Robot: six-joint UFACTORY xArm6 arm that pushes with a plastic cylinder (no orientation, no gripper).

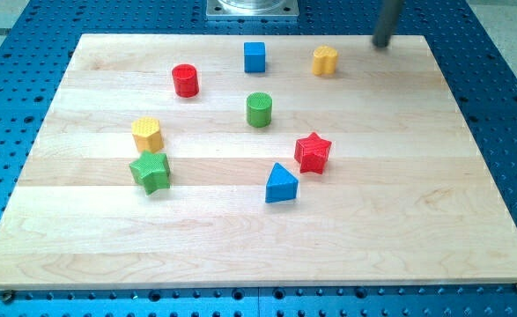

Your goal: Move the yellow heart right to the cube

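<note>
The yellow heart [325,61] lies near the view's top, right of centre. The blue cube [254,57] sits to its left, with a gap of about two block widths between them. My tip [381,42] is at the board's top edge, to the right of the yellow heart and a little above it, not touching it.
A red cylinder [185,80] lies left of the cube. A green cylinder [259,110] is below the cube. A yellow hexagonal block [146,134] and a green star [150,171] sit at the left. A red star [312,152] and a blue triangle [281,184] are lower centre. The wooden board [417,220] rests on a blue perforated table.
</note>
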